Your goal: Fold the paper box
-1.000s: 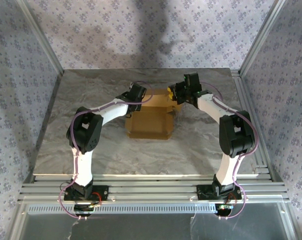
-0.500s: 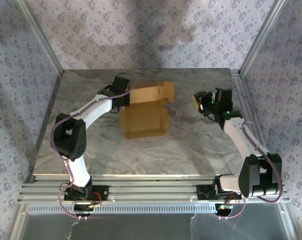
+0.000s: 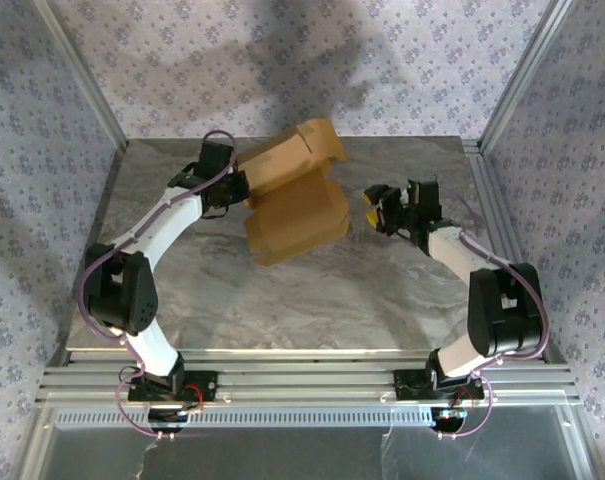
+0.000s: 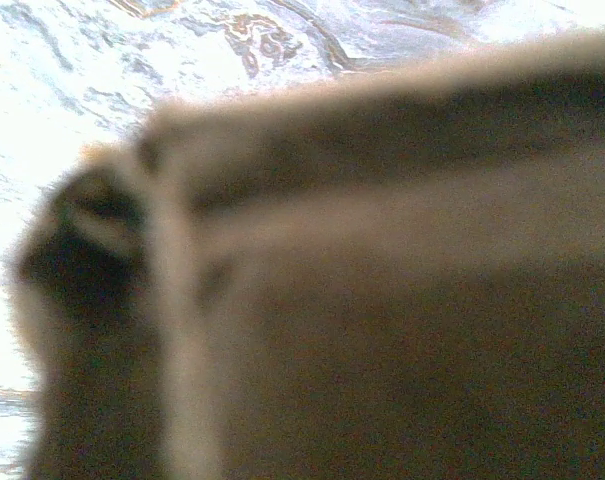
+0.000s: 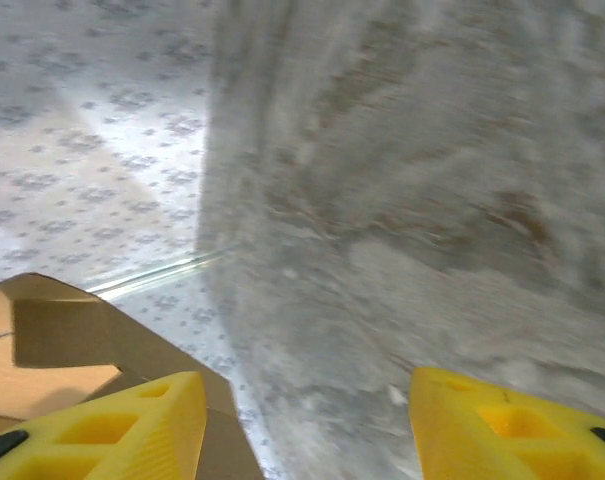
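- Top external view: the left gripper (image 3: pixel 231 187) is clamped on the left edge of the paper box (image 3: pixel 297 195). The box is tipped up at an angle over the far middle of the table (image 3: pixel 382 290). Whether its lowest corner touches the marble I cannot tell.
- The same view puts the right gripper (image 3: pixel 375 207) just beside the box's right side, apart from it.
- The left wrist view adds only blur: tan cardboard pressed close to the lens, with a strip of bright table beyond it. The claw itself cannot be made out there.
- The right wrist view shows what the overhead one leaves vague. The two yellow fingers (image 5: pixel 112 420) stand well apart with nothing between them, so this claw is open. A brown corner of the box sits at the lower left, with the patterned wall (image 5: pixel 82 150) behind it.
- Half a second ago the box lay flat on the table with its back flap raised. Now it is swung up and skewed.
- Since then the right gripper has come in from further right, towards the box.
- The left arm (image 3: pixel 167 220) stretches far back and leftward, forearm angled in to the box. The right arm (image 3: pixel 472 255) is bent low, forearm pointing left.
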